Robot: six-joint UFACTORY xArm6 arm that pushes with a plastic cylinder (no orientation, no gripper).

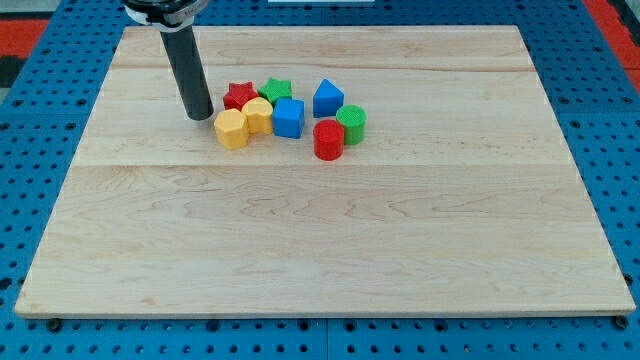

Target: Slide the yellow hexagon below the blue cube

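A single dark rod comes down from the view's top left, where a pale collar with a black band holds it at the frame edge; the arm above that is cut off. The rod stands nearly upright, leaning slightly so its lower end sits further toward the view's right. My tip (200, 116) appears to rest on the tabletop (320, 250), just left of the yellow hexagon (231, 129), seemingly not touching it.
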